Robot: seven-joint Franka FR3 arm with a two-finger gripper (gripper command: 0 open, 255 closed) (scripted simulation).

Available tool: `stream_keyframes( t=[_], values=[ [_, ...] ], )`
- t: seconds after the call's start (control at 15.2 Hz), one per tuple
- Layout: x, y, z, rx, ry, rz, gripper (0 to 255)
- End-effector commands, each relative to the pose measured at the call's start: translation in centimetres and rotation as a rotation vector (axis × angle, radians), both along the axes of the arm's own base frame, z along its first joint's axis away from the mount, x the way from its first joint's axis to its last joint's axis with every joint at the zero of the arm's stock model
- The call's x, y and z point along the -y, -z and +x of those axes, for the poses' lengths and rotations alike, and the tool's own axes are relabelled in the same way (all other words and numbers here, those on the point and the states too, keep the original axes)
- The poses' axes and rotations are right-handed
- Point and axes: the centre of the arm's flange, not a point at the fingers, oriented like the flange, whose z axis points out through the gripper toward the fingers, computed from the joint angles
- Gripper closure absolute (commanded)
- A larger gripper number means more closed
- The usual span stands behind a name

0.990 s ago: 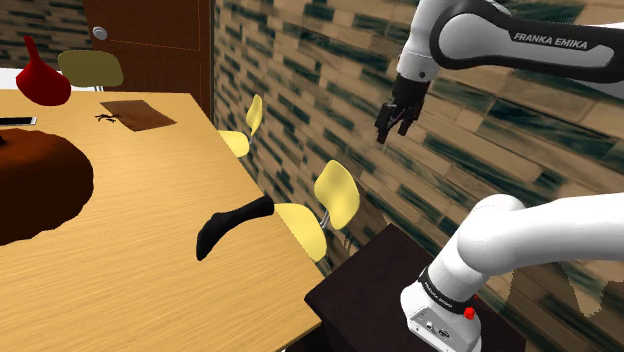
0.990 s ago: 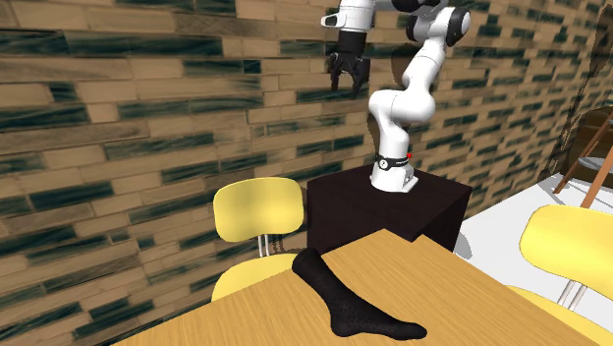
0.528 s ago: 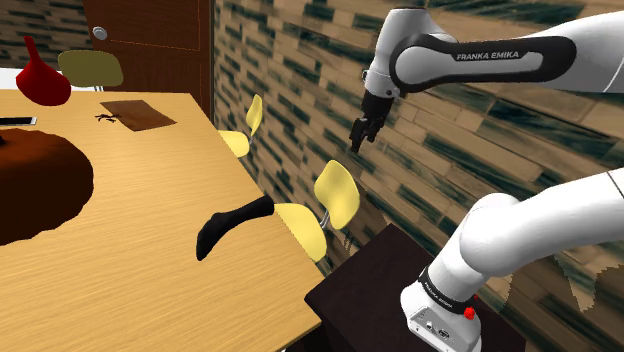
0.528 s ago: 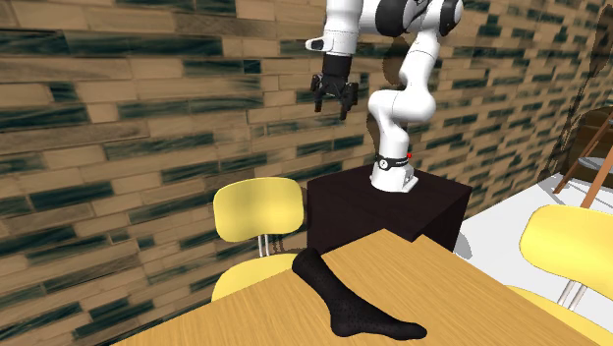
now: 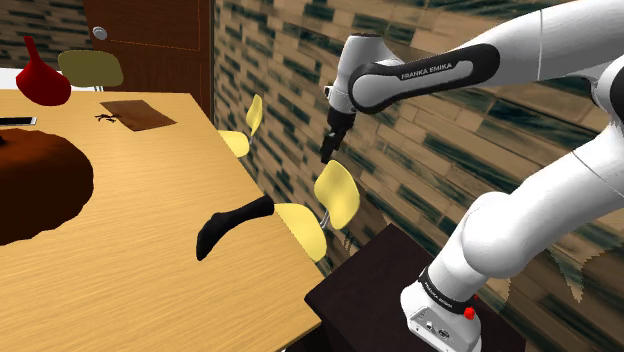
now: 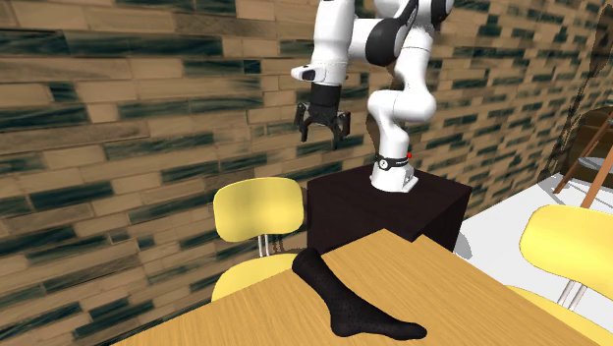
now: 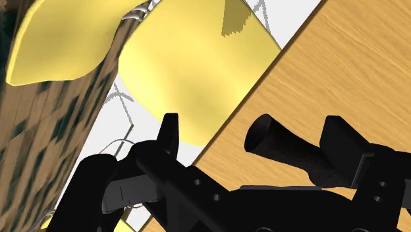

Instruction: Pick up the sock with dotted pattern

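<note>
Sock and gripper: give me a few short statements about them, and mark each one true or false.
1. The sock lies on the wooden table, near its edge. True.
2. The gripper is shut on the sock. False: its fingers stand apart, and it hangs in the air, clear of the sock.
3. The sock is white. False: it is black.
4. A yellow chair stands just off the table edge where the sock's cuff lies. True.
</note>
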Motion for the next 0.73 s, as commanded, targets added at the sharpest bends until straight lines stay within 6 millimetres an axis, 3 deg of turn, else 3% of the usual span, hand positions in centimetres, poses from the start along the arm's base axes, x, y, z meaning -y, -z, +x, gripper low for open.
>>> stream_keyframes(
  t=[0.0,0.66],
  values=[
    [-0.9,1.7,1.5,0.002,-0.068,0.003,0],
    [-7.6,10.0,8.3,0.005,-0.394,0.017,0]
  ],
)
